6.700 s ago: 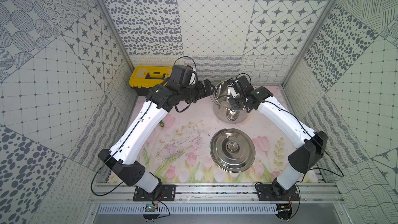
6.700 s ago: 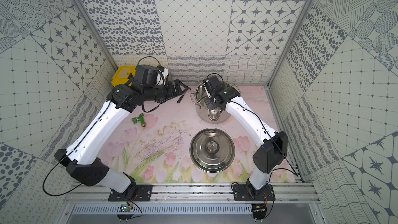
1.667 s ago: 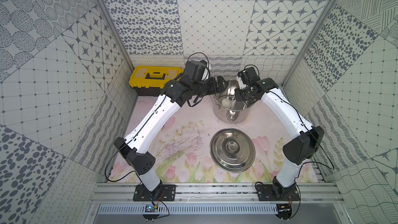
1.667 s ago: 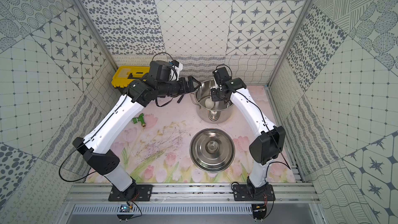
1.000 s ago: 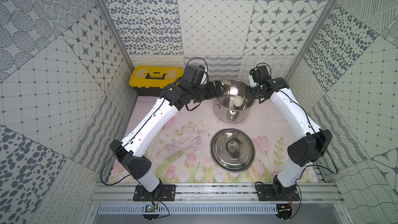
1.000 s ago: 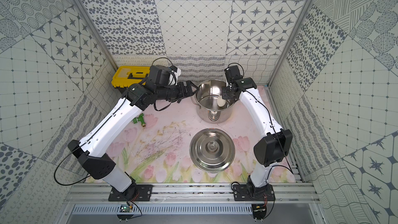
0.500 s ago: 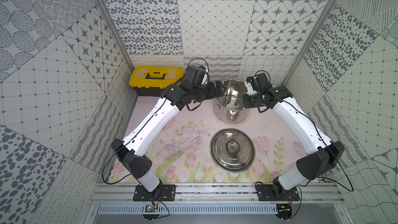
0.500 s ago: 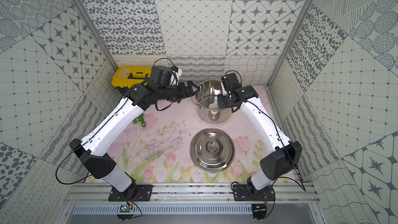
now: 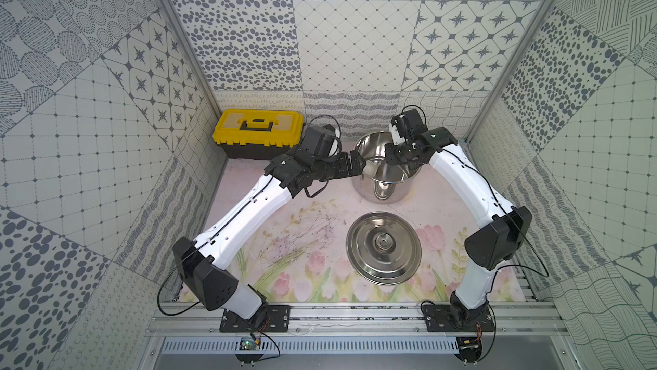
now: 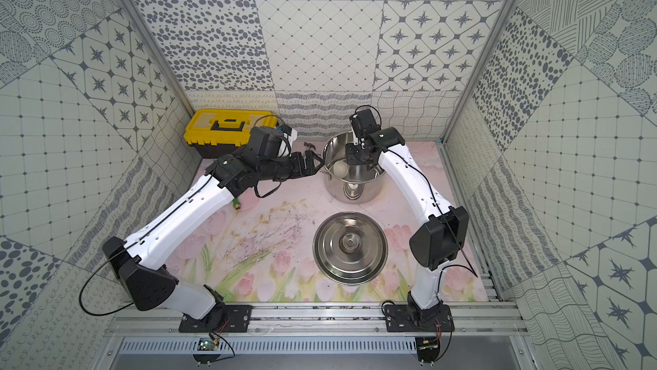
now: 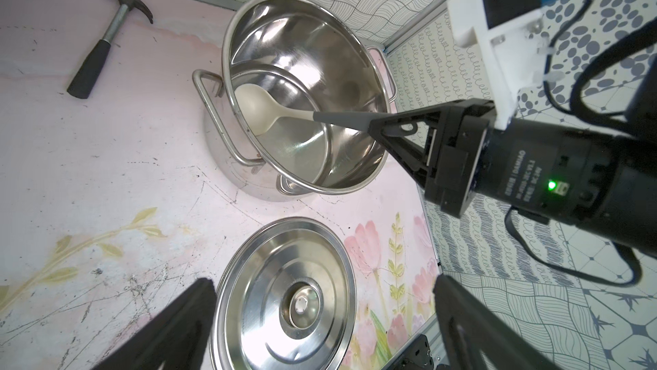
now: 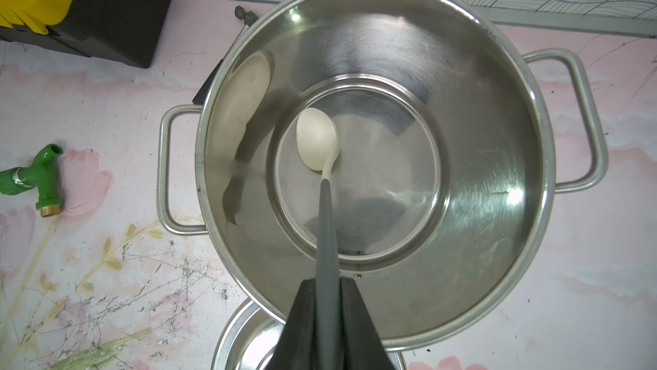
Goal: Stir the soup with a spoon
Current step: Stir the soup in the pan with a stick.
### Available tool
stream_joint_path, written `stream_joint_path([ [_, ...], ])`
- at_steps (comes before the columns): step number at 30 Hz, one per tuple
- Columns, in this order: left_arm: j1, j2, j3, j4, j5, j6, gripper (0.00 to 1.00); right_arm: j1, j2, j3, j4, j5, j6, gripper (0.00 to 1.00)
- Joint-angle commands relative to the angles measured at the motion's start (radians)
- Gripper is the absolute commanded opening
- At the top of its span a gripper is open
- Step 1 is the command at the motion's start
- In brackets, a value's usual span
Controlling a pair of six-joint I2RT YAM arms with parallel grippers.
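Right gripper clenched on the dark handle of the spoon. The cream bowl sits ahead of the fingertips, low inside the stockpot. Left gripper is spread wide and empty beside the rim. Stir in slow circles, clear of the wall.

Right wrist view: lid beside stockpot is cut off by the frame edge; hammer behind stockpot is mostly hidden by its rim. Top view: spoon handle inside stockpot is hidden under right pincer
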Motion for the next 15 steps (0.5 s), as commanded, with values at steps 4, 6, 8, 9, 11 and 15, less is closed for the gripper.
stream_joint_path([
  [4, 0.017, -0.036, -0.058, 0.145, -0.022, 0.048, 0.99, -0.044, 0.030, 0.077, 0.045, 0.030, -0.021, 0.00],
  [6, 0.023, -0.046, -0.084, 0.169, -0.027, 0.038, 1.00, -0.061, 0.025, 0.076, 0.045, 0.038, -0.032, 0.00],
  [8, 0.034, -0.058, -0.115, 0.227, -0.017, 0.026, 1.00, -0.079, 0.013, 0.065, 0.044, 0.041, -0.042, 0.00],
  [9, 0.041, -0.064, -0.133, 0.246, -0.010, 0.021, 1.00, -0.090, 0.003, 0.057, 0.042, 0.043, -0.047, 0.00],
  [11, 0.057, -0.069, -0.153, 0.269, 0.011, 0.007, 0.99, -0.106, -0.020, 0.030, 0.042, 0.041, -0.053, 0.00],
  [15, 0.091, -0.069, -0.178, 0.316, 0.075, -0.013, 1.00, -0.119, -0.084, -0.054, 0.043, 0.048, -0.071, 0.00],
])
